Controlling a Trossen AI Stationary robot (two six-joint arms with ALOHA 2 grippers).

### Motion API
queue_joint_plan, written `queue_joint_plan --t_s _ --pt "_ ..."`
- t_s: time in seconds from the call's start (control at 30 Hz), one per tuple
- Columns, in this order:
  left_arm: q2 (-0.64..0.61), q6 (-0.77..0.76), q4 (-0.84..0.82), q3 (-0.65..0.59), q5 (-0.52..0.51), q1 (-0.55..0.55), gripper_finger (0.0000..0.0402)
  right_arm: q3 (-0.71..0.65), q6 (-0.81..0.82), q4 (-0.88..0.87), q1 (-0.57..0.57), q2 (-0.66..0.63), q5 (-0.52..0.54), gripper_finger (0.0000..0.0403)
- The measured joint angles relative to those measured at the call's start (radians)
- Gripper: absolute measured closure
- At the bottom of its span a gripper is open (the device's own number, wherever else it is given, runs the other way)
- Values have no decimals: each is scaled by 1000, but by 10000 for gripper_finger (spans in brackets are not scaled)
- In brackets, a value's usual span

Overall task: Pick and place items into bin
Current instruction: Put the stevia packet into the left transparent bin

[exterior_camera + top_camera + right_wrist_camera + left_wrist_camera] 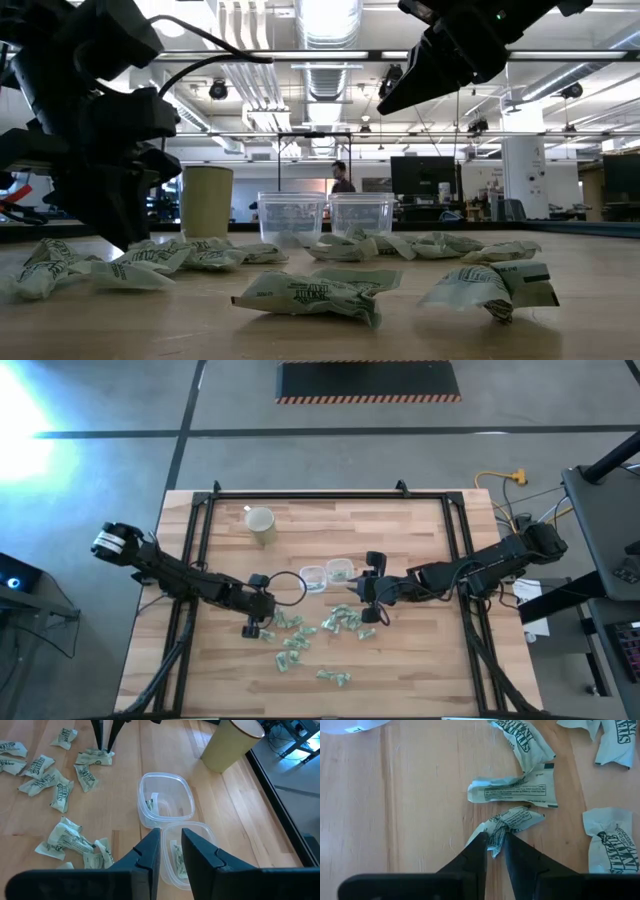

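Two clear plastic bins stand side by side near the middle of the wooden surface (420, 660): the left bin (166, 800) holds one wrapped piece, and the right bin (189, 854) shows at least one piece inside. A beige cup (261, 525) stands upright farther back to the left, well apart from both. The loose items (300, 640), roughly fifteen green-and-white crinkly wrapped pieces, lie scattered on the near side of the bins. The left gripper (495, 840) is down among them, its fingers pinched on one wrapped piece (512, 822). The right gripper (170, 845) hangs above the right bin, fingers slightly parted and holding nothing.
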Motion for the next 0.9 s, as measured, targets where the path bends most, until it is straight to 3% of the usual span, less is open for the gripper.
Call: queue_joint_plan --t_s 0.3,0.6,0.77,0.9 --pt "-3 33 -16 0 -8 0 396 0 0 0 0 0 0 335" --pt "-41 61 -28 31 -152 0 401 0 0 0 0 0 0 335" --pt "-85 64 0 37 -312 0 401 0 0 0 0 0 0 335" --pt "-98 156 134 34 -456 1 401 0 0 2 0 0 0 335"
